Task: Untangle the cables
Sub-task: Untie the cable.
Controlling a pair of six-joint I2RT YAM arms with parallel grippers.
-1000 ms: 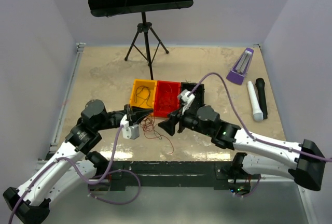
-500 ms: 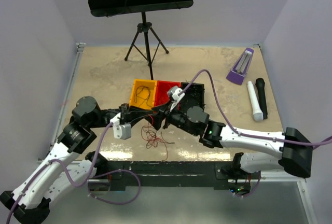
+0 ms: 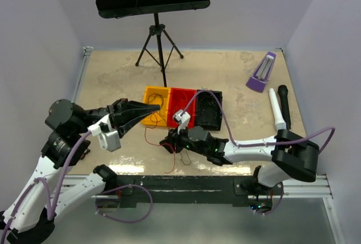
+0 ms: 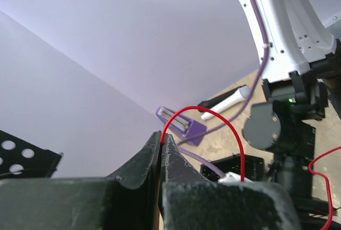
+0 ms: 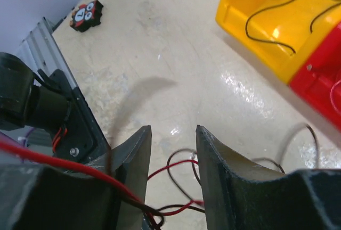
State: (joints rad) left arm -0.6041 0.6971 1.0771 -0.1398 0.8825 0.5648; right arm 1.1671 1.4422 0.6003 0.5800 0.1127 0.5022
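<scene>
Here, my left tool clamps a red wire; the clump seemingly lies between the parted jaws of my right tool.

- L arm: elbow lifted high at the left side, forearm approx. level, reaching to the right.
- L gripper: points right, held off the table. Jaws pressed tight together, tips pinching a red cable that arcs out from between them.
- R arm: stretched low and long across the front, wrist to the left, near table level.
- R gripper: points left and down. Jaws apart w/ a clear gap, not clamped on anything at the tips.
- The 2 grippers are apart, L higher than R.
</scene>
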